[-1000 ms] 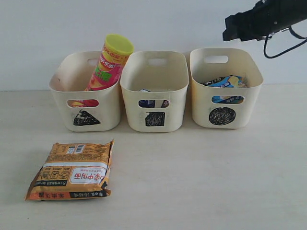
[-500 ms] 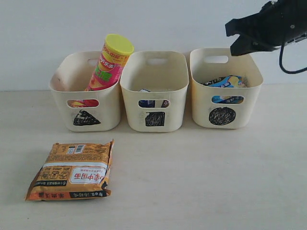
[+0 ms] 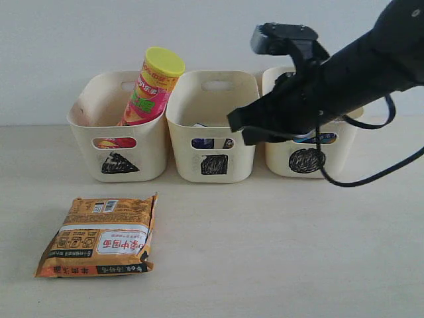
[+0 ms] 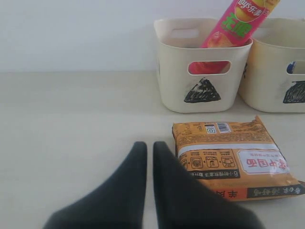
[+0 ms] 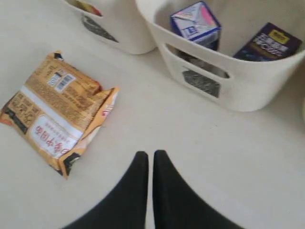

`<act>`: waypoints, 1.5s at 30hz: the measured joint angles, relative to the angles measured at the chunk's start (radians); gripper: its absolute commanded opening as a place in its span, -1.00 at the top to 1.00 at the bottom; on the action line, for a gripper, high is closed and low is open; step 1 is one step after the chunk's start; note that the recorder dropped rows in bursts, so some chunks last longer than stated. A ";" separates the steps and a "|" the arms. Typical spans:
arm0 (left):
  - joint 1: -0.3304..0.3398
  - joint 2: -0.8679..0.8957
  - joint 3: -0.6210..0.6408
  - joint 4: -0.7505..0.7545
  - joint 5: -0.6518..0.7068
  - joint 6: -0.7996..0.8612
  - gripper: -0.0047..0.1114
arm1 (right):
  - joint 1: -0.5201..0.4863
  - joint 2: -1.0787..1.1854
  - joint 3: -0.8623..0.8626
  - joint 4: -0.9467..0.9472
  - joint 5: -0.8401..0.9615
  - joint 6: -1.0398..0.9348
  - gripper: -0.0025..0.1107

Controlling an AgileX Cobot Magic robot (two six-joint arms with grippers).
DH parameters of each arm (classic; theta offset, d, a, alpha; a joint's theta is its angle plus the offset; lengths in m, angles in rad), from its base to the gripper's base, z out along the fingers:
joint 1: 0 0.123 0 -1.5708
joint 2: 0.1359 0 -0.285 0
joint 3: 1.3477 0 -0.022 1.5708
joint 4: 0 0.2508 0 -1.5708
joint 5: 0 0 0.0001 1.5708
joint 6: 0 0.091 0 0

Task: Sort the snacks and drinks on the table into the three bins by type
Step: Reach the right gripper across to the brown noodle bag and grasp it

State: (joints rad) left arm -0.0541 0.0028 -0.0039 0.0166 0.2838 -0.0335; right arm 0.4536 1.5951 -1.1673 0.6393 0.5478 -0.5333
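Note:
An orange-brown noodle packet lies flat on the table in front of the triangle bin. A pink chip can with a yellow lid leans in that bin. The square bin holds a purple-white box and a dark blue box. My right gripper is shut and empty, hanging over bare table before the square bin. The right arm hides most of the circle bin. My left gripper is shut and empty, held above the table beside the packet.
The three cream bins stand in a row against the pale back wall. Bare table stretches right of the packet and in front of the square and circle bins. A black cable hangs from the right arm.
My right arm swung down and left from the upper right, crossing the circle bin to the front of the square bin. Its jaws have closed. Packet and bins have not moved.

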 measured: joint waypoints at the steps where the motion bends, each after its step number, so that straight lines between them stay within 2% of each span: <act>1: 0.000 0.000 0.000 0.000 0.000 0.000 0.84 | 0.024 0.002 0.002 0.005 -0.007 0.000 0.89; 4: 0.000 0.000 0.000 0.000 0.000 0.000 0.84 | 0.076 0.023 0.002 0.032 -0.021 0.000 0.67; 6: 0.000 0.000 0.000 0.000 0.000 0.000 0.84 | 0.099 0.049 0.002 0.057 -0.028 0.000 0.41; 10: 0.000 0.000 0.000 0.000 0.000 0.000 0.84 | 0.119 0.107 0.002 0.134 -0.032 0.000 -0.26; 13: 0.000 0.000 0.000 0.000 0.000 0.000 0.84 | 0.126 0.157 0.002 0.210 -0.041 -0.008 -0.51; 26: 0.000 0.000 0.000 0.000 0.000 0.000 0.84 | 0.133 0.389 -0.047 0.613 -0.076 -0.246 -0.52; 32: 0.000 0.000 0.000 0.000 0.000 0.000 0.84 | 0.193 0.496 -0.147 0.627 -0.120 -0.241 -0.52; 45: 0.000 0.000 0.000 -0.002 0.000 0.000 0.84 | 0.224 0.634 -0.281 0.634 -0.119 -0.200 -0.52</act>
State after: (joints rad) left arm -0.0541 0.0028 -0.0039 0.0141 0.2838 -0.0335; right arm 0.6772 2.2292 -1.4488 1.2732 0.4287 -0.7336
